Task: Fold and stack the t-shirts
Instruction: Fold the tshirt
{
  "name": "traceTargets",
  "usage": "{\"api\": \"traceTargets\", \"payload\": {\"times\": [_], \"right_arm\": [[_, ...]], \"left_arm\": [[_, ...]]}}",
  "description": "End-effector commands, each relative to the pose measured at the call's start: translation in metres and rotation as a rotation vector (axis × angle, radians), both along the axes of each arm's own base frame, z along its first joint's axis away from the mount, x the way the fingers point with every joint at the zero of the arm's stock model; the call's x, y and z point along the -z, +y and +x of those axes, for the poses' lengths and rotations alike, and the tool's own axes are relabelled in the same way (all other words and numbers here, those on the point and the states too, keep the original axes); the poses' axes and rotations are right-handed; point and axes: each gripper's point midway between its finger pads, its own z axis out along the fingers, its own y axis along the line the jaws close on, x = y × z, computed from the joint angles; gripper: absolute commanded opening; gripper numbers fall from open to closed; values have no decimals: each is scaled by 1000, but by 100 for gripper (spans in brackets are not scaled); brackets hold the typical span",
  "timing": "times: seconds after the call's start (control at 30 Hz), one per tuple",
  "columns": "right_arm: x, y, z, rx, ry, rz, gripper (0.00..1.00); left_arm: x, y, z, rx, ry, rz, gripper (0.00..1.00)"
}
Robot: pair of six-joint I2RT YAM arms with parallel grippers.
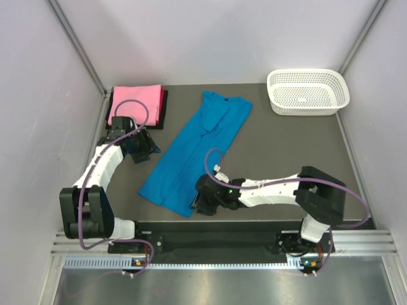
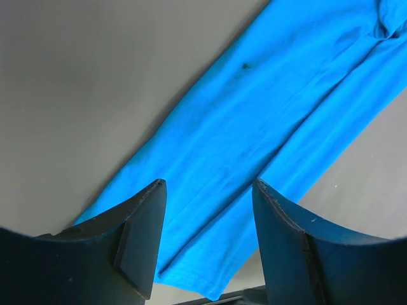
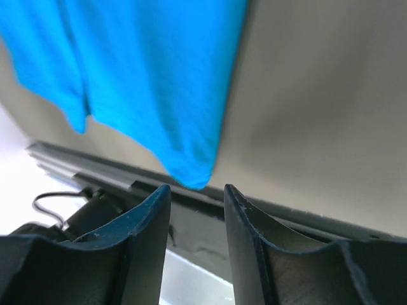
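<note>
Mid-fold on narrow blue fabric t-shirt (image 1: 197, 143), left claw (image 2: 208, 184) and right claw (image 3: 197, 189) agape, empty; next, likely pinching hem just ahead of each.

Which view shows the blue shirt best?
Top external: the whole shirt is in frame, a long strip lying diagonally. The left wrist view shows only its lower part, with the far end cut off. The right wrist view shows only its near end, close up and slightly blurred.
</note>
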Motion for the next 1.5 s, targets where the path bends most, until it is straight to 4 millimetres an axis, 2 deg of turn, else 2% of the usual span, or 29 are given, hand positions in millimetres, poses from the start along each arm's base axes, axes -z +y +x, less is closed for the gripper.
{"api": "traceTargets", "payload": {"times": [0.0, 0.17, 0.67, 0.77, 0.87, 0.9, 0.97, 1.1, 1.23, 1.33, 1.37, 1.47], "right_arm": [[-12, 31, -7, -12, 24, 70, 39], [2, 26, -10, 8, 25, 16, 39], [25, 25, -16, -19, 52, -26, 33], [31, 23, -17, -41, 54, -55, 28], [32, 16, -14, -44, 38, -66, 17], [33, 12, -14, -43, 34, -71, 7], [29, 0, -9, -29, 13, -73, 0], [21, -24, -7, -31, -37, -115, 0], [27, -59, -19, -48, -24, -174, 0], [33, -83, -30, -60, 4, -219, 0], [34, -90, -33, -59, 9, -230, 0], [35, -117, -39, -45, 9, -260, 0]], "left_arm": [[-6, 3, 11, -3, -37, 3, 61], [-6, 6, 9, -13, -44, 7, 60], [-8, 2, 11, -5, -46, -13, 60], [-10, 2, 10, -6, -52, -16, 60], [-12, 2, 9, -4, -57, -17, 59], [-12, 2, 9, -4, -60, -13, 59], [-13, 2, 7, -12, -60, -15, 59], [-10, -10, -4, 13, -52, -69, 60], [3, -19, -17, 37, 11, -67, 61], [7, -20, -19, 53, 22, -59, 62], [8, -30, -21, 92, 25, -61, 62], [12, -41, -18, 134, 41, -64, 62]]}}
